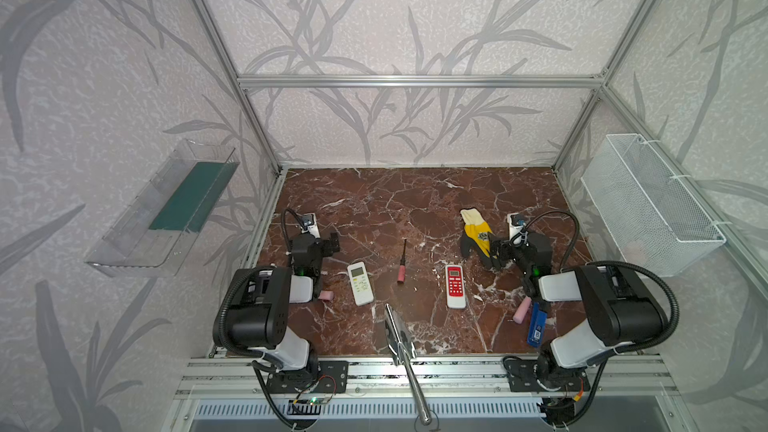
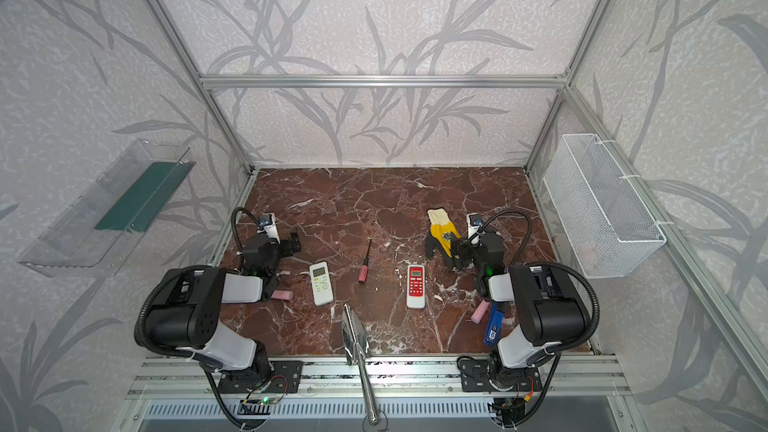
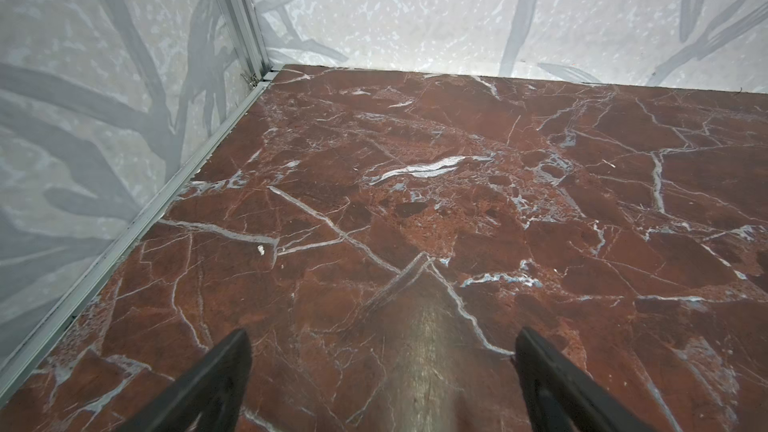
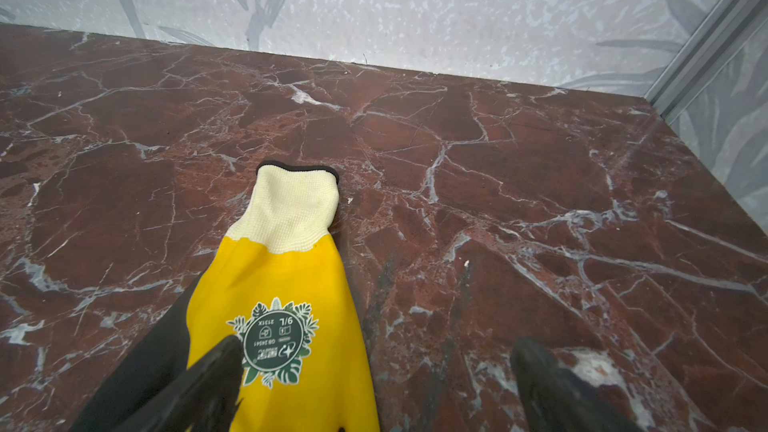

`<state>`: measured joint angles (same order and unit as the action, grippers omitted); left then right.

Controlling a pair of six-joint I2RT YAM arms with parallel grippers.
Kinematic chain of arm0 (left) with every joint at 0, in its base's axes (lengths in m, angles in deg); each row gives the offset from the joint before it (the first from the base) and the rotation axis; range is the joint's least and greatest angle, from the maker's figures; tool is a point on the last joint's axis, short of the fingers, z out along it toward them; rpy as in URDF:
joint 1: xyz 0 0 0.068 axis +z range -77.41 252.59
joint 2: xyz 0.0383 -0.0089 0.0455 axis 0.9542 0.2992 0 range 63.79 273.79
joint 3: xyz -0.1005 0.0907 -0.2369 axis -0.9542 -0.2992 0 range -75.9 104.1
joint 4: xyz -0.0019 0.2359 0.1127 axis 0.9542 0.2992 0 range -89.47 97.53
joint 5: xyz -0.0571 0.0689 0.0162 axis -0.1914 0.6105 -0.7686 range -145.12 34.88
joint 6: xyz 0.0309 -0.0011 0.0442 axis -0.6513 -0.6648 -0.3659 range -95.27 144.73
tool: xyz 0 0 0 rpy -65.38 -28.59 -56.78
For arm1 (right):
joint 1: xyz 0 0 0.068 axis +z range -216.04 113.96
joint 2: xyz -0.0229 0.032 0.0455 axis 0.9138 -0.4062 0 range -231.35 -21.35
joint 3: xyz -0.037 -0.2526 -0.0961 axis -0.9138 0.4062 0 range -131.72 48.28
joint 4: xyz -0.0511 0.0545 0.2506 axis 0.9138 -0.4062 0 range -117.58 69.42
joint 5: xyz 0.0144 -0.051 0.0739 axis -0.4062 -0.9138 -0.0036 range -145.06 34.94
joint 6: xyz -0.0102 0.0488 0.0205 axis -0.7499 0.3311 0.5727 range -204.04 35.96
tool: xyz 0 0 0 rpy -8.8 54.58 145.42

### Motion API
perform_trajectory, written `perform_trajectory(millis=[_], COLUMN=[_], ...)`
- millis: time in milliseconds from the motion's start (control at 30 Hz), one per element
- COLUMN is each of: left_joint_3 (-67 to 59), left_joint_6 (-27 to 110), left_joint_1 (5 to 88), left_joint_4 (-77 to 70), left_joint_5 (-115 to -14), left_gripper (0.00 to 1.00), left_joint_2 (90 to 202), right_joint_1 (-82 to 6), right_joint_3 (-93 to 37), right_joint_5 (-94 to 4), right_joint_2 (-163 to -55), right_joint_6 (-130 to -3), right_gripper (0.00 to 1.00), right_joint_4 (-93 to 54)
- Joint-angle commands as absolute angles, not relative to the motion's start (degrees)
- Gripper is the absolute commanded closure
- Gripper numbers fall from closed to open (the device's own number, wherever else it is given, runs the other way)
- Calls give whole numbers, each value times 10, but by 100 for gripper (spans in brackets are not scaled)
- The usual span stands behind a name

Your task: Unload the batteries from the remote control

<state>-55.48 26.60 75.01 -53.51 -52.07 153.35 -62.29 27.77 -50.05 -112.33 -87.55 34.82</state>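
The table (image 1: 374, 201) holds two remotes, so our first risk is working the wrong one, or splitting the arms between them. The left gripper (image 3: 384, 336) hangs over bare marble and the right gripper (image 4: 378, 344) over the glove (image 4: 286, 284); both have their jaws wide apart and empty. A descent on the right could snag the glove. The white remote (image 1: 360, 283) and red remote (image 1: 455, 286) lie buttons up, so we take it their covers face down. Flipping one may send it sliding into the screwdriver (image 1: 402, 268). No batteries show; we judge them shut inside the remotes and likely to roll once freed.
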Motion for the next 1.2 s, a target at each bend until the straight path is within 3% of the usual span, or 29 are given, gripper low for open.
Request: perform_trajectory(millis=[0, 933, 1167], left_joint_3=[-545, -546, -435], left_joint_6=[258, 265, 322], left_joint_1=[751, 750, 748], left_joint_4=[-537, -531, -226], left_joint_5=[-524, -506, -441], left_gripper=[1, 1, 1], left_joint_2=[1534, 1520, 1427], right_joint_1=[-622, -622, -621], right_joint_3=[267, 272, 252], right_joint_5=[-499, -495, -494], right_joint_2=[-1122, -1117, -1033], right_joint_6=[-880, -882, -879], right_gripper=[1, 1, 1], right_joint_4=[355, 359, 247])
